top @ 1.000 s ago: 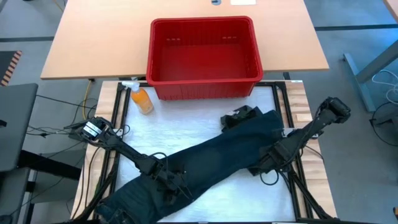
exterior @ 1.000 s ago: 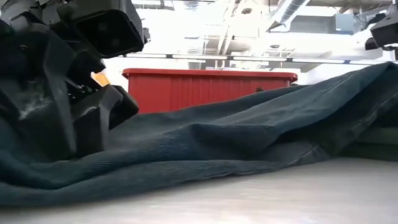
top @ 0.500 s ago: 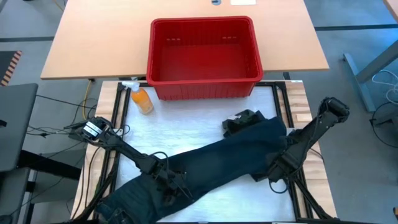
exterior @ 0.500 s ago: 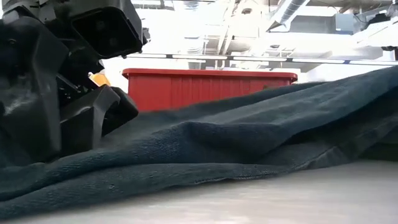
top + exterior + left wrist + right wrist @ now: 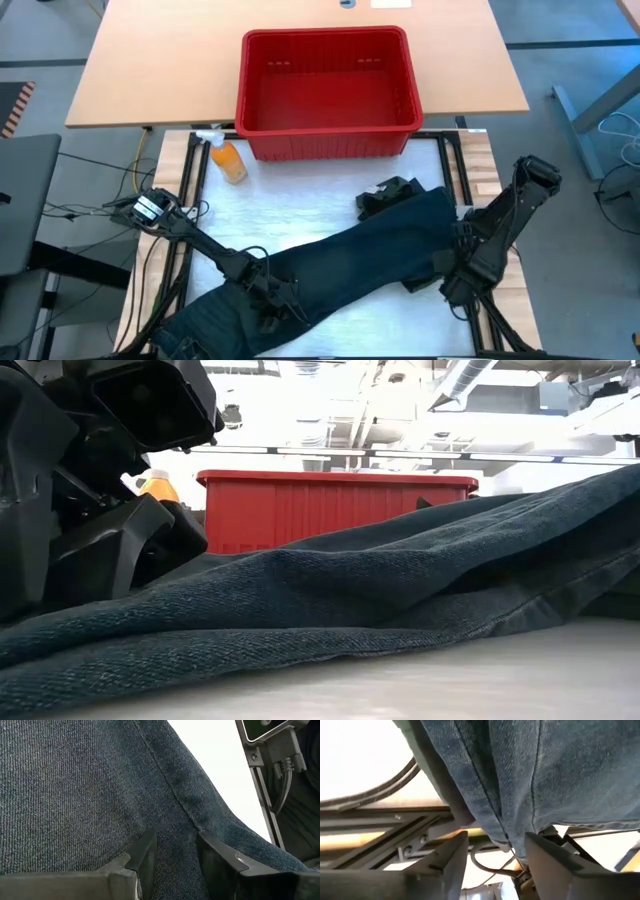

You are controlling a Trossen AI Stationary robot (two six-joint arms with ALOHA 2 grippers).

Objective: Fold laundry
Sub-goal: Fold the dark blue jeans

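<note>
Red basket (image 5: 328, 92) sits with nothing inside. Left gripper (image 5: 272, 300) is open over the dark jeans (image 5: 350, 262); right gripper (image 5: 452, 287) is open beside them.

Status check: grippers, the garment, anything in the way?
Left gripper open over denim garment. Right gripper open at its other end. Garment diagonal across table. Red basket beyond, clear.
</note>
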